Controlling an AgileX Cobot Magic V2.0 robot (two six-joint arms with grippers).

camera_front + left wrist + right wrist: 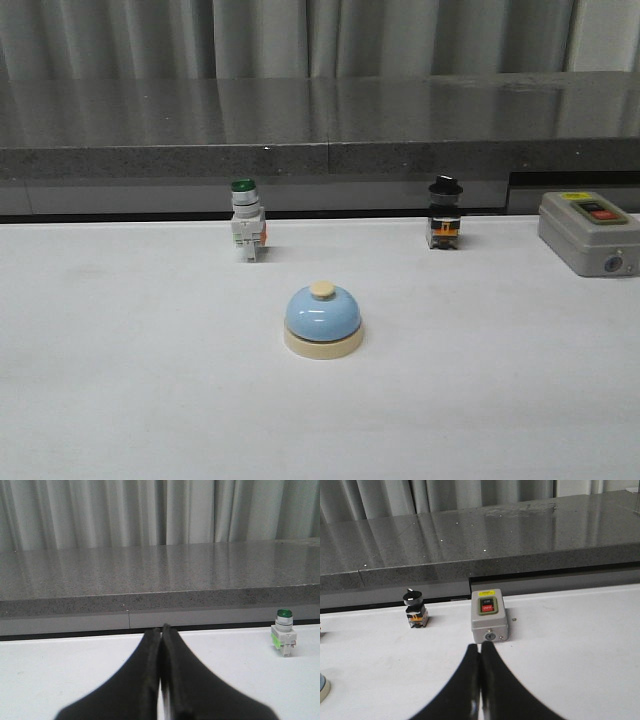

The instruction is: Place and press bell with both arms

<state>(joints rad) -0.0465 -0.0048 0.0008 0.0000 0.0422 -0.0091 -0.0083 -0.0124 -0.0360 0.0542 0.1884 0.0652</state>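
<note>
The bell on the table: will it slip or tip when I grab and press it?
The bell has a glossy, rounded dome, so pointed fingers would likely slide off; gripping the cream base rim seems safer. It sits low on a wide flat base, so tipping looks unlikely. Pressing the top button off-centre might scoot it across the smooth white table.

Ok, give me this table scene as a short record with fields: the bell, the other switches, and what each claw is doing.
bell: light-blue dome on cream base, upright, centre of white table, untouched
green-capped switch: behind the bell to the left, near the table's back edge
black-knobbed switch: behind the bell to the right
grey switch box: far right, red and black buttons
left claw: shut, empty
right claw: shut, empty, pointing toward the grey box
</note>
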